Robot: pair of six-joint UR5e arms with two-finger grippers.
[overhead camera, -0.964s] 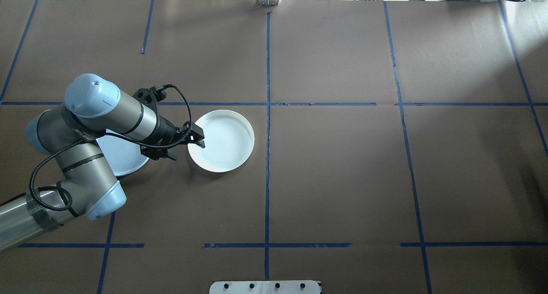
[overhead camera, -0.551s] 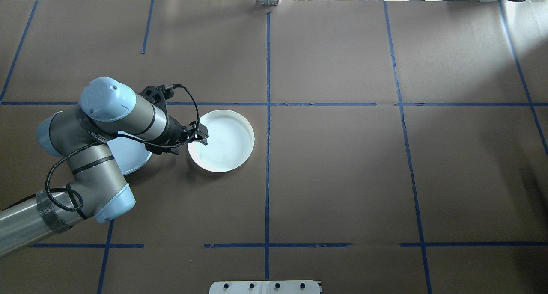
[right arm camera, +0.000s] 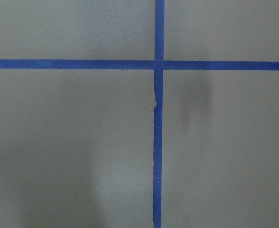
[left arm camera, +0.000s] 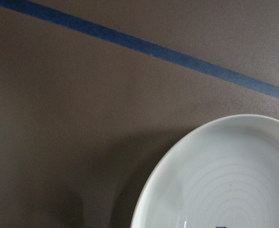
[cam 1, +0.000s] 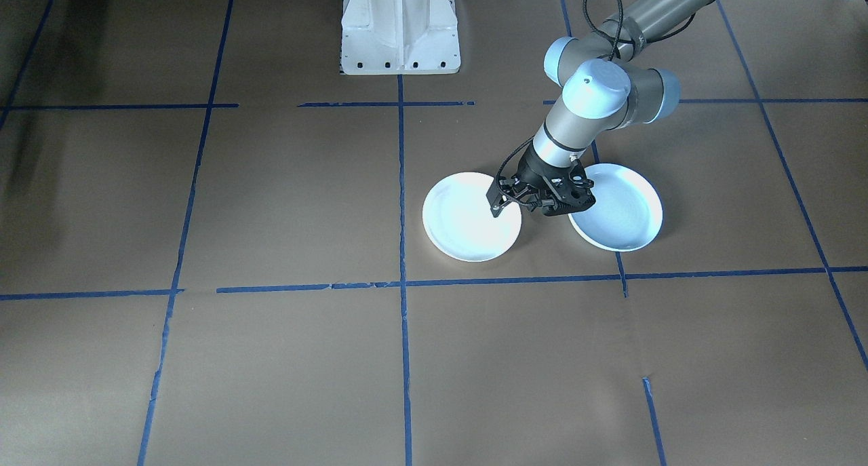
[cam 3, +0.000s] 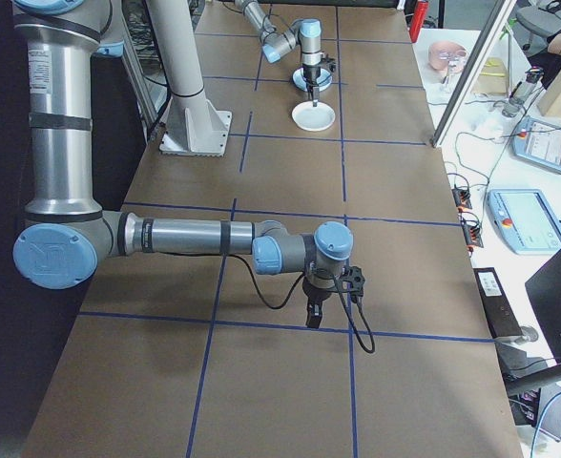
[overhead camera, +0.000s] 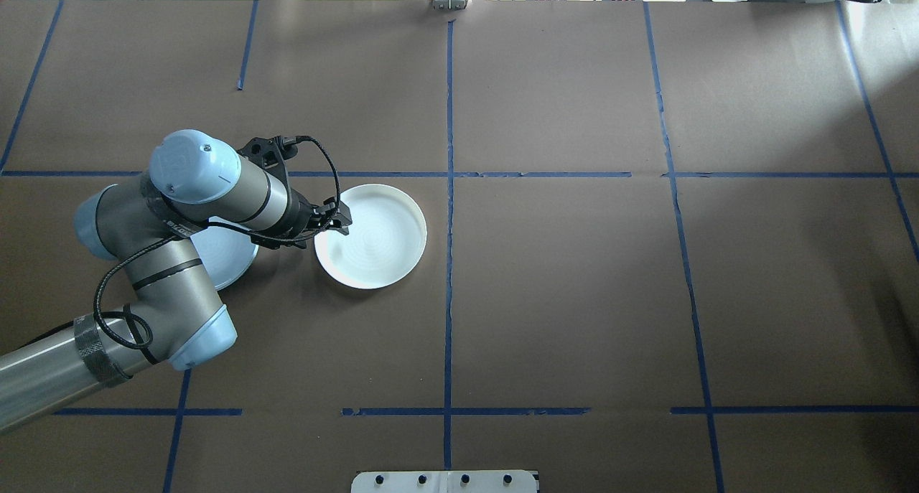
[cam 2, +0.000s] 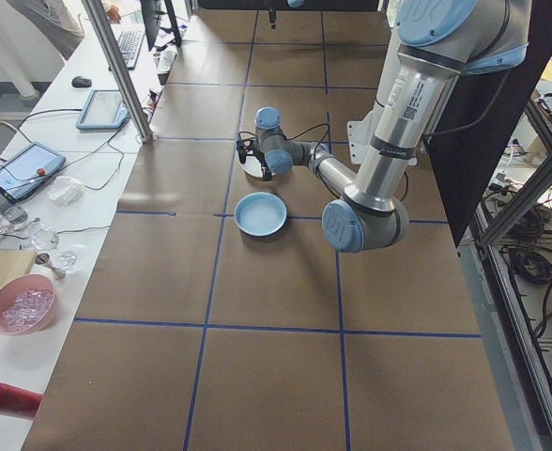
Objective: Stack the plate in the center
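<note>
Left tool open at the white plate rim at 9 o'clock; blue plate just beside, arm overhanging it.

We see even, bright light; soft shadows beneath the white plate; wrist views slightly soft.

Count on the brown paper-covered table: two round plates, one white shallow plate and one pale blue shallow plate. Two grey robot arms with light blue joint caps: left arm, right arm.
</note>
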